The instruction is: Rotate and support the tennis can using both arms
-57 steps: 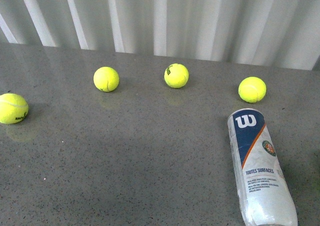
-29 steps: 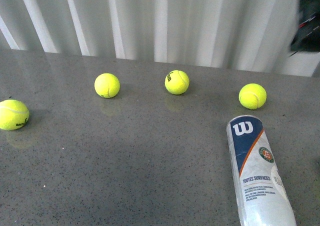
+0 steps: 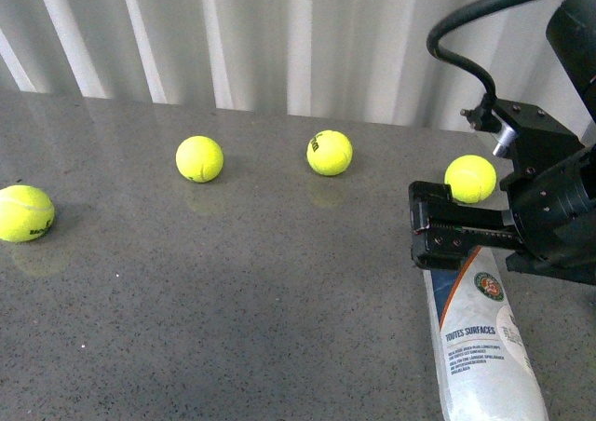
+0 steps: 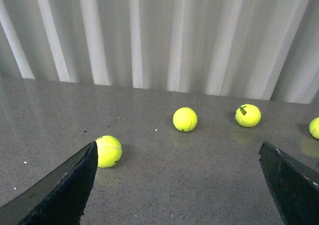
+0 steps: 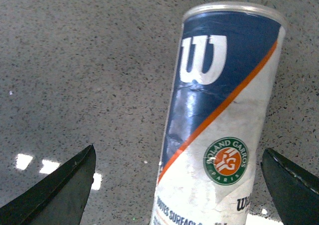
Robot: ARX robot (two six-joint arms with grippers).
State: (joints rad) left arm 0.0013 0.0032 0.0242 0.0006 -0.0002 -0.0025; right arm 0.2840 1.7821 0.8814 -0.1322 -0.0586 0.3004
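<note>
The tennis can (image 3: 480,346) lies on its side on the grey table at the front right, label up, with its navy "W" end pointing away from me. My right arm (image 3: 549,197) hangs over that far end, and the right gripper (image 3: 430,225) hides the logo there. In the right wrist view the can (image 5: 219,125) lies between the spread fingers (image 5: 60,195) of the right gripper (image 5: 178,149), which is open and not touching it. The left gripper (image 4: 178,144) is open over bare table, and the can is out of that view.
Several yellow-green tennis balls lie across the table: one at the far left (image 3: 25,213), two in the middle (image 3: 199,158) (image 3: 329,153), and one just behind the right arm (image 3: 470,178). A white corrugated wall (image 3: 279,39) closes off the back edge.
My right arm has come into the front view from the upper right and dropped over the can's far end. The can and the balls lie as before.
</note>
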